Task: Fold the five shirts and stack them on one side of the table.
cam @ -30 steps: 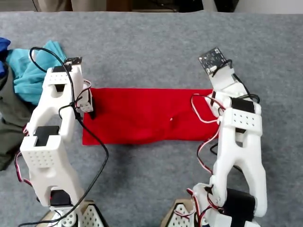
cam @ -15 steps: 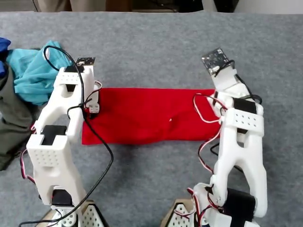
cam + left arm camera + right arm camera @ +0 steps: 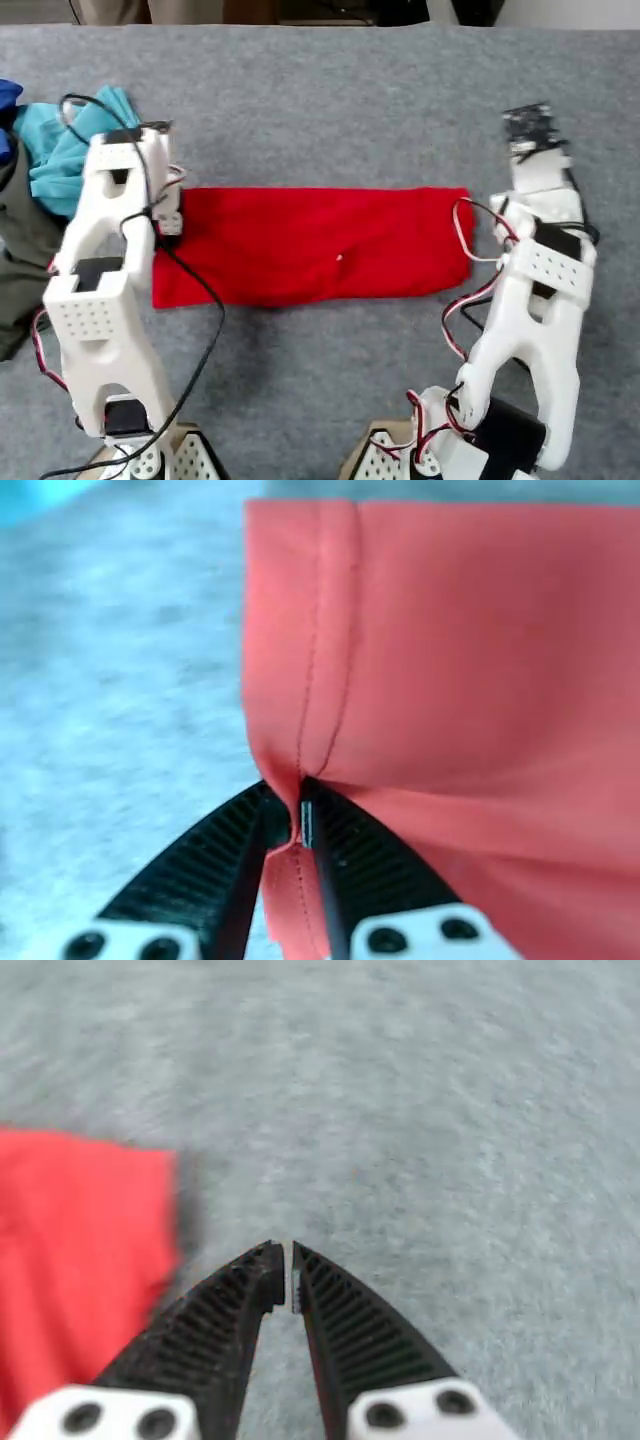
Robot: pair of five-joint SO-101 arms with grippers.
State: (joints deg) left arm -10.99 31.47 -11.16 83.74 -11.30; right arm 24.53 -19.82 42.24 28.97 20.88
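A grey table point(image 3: 330, 110) is seen from above, with a red shirt point(image 3: 310, 245) laid flat across its middle between two white arms. The shirt is already folded into a long, narrow band, but it has not yet been brought down to a compact packet, and no finished stack is seen anywhere. At the table's left edge a crumpled heap is left waiting – a teal shirt point(image 3: 60, 160), a dark shirt point(image 3: 20, 260) and a scrap of blue cloth point(image 3: 5, 100). By this judgement the task is at an early stage, with most of the folding undone.

In the left wrist view the left gripper point(image 3: 300, 820) is clamped on the red shirt's stitched hem, the cloth puckered between the black fingers; from above this pinch is hidden under the arm.

In the right wrist view the right gripper point(image 3: 289, 1280) is closed with nothing held, poised over bare table just beside the shirt's end. The heap of unfolded shirts and the shirt's full length are given by the high view alone.
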